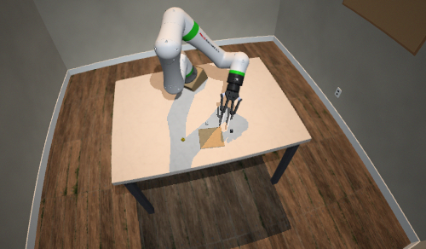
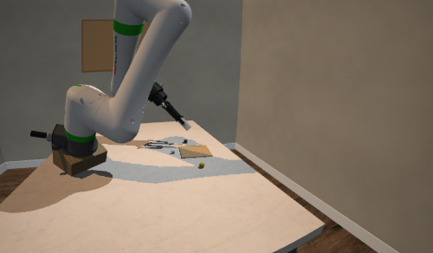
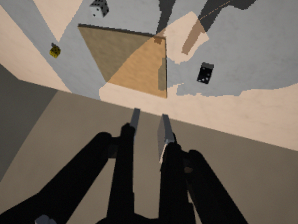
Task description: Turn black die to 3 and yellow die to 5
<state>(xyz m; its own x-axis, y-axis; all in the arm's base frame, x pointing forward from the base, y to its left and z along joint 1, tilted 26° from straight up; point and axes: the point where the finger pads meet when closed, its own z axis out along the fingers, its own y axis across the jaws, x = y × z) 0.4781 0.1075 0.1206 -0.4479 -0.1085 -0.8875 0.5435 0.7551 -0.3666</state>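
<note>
Black die (image 1: 231,130) (image 2: 185,141) (image 3: 205,73) — on the table (image 1: 141,107) (image 2: 165,212) (image 3: 270,115), below the raised gripper (image 1: 223,125) (image 2: 187,126) (image 3: 149,120) — fingers slightly apart, empty.

From my top view, the mat (image 1: 205,143) (image 2: 196,152) (image 3: 141,72) lies on the table (image 1: 137,111) (image 2: 187,208) (image 3: 270,112), with one die (image 1: 182,139) (image 2: 201,165) (image 3: 55,50) to its left and a second die (image 1: 231,130) (image 2: 185,141) (image 3: 205,73) to its right. I see a third die (image 1: 206,123) (image 2: 172,152) (image 3: 99,8) just behind the mat, on the arm base's side. All three dice are off the mat, apart from one another. My jaws (image 1: 224,124) (image 2: 188,126) are above the table.
</note>
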